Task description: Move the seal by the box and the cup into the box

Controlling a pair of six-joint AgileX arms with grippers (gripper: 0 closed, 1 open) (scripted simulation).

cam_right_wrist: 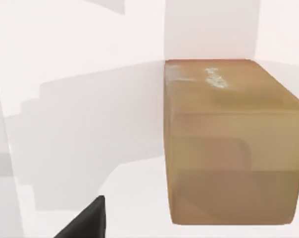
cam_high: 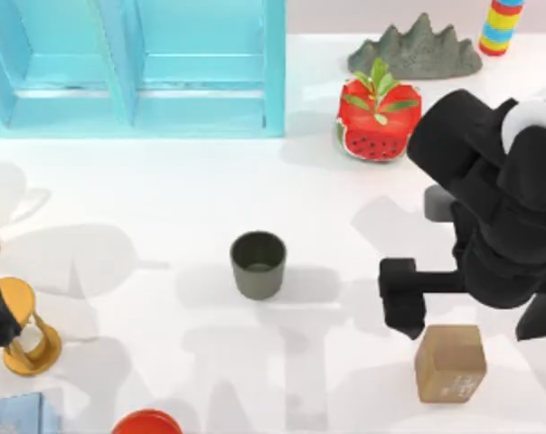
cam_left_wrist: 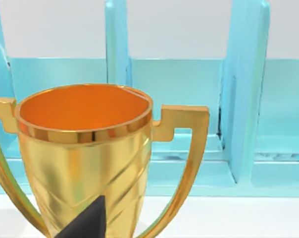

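— What's on the white table point(cam_high: 164, 199)?
— Turquoise box point(cam_high: 133, 68) at the back, cup point(cam_high: 258, 264) mid-table.
— The seal point(cam_high: 450, 363)?
— Front right, just beside the right gripper point(cam_high: 404, 303) (fingers: cannot tell). Left arm sits parked by the trophy point(cam_left_wrist: 85, 158).

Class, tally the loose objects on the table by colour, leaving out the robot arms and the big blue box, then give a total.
Gold: 2, trophy, hourglass
Olive-grey: 1, cup
Tan: 1, seal
Red: 2, watermelon ornament, dish
Grey: 1, rock
Striped: 1, tower
Light blue: 1, item at the front left
Total: 9
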